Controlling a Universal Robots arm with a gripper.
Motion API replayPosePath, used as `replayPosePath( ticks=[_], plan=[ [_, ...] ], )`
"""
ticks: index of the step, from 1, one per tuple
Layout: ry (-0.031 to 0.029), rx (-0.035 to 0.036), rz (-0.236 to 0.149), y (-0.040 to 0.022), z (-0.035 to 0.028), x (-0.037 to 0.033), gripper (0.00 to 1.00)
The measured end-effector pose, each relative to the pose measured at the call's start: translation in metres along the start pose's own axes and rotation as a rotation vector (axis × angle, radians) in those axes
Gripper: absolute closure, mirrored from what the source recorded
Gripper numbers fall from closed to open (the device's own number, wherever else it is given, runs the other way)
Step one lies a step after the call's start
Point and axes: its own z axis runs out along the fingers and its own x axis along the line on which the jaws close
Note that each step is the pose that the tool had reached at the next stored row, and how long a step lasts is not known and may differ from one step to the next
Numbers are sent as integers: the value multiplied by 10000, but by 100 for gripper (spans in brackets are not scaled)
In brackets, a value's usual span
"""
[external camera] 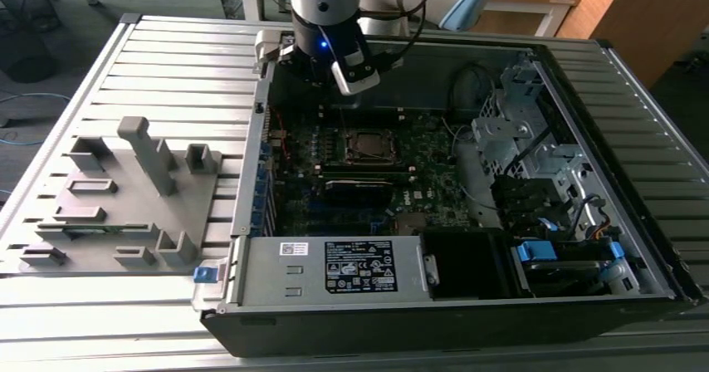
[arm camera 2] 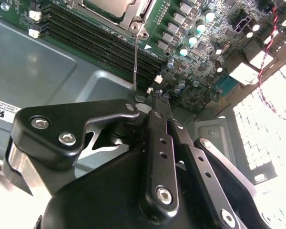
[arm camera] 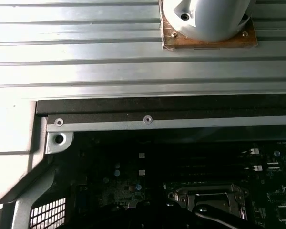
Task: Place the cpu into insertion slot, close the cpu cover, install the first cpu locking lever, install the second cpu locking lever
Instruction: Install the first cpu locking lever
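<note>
Near edge: power supply box (external camera: 360,266). Middle of motherboard (external camera: 299,210): cpu (arm camera 2: 107,5) sits in insertion slot (external camera: 352,146), cpu cover (arm camera 2: 132,16) down over it, one thin wire lever (arm camera 2: 135,57) standing clear. Farther back, gripper (external camera: 357,83) hovers above, fingers pressed together, holding nothing.

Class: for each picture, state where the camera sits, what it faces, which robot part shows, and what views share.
Exterior view: high up, looking down into the computer case; arm and gripper show.
Second wrist view: wrist-mounted, facing the motherboard past the gripper.
First wrist view: wrist-mounted, facing the case rim and slatted table; likely arm base shows.
Shared: all three show the insertion slot.
</note>
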Motion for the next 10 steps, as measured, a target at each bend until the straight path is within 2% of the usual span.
replayPosePath(
  ticks=[3, 6, 10],
  plan=[
    [1, 1, 0, 0, 1, -2, 89],
    [0, -1, -1, 0, 7, -40, 89],
    [-1, -1, 0, -5, 25, -43, 89]
  ],
)
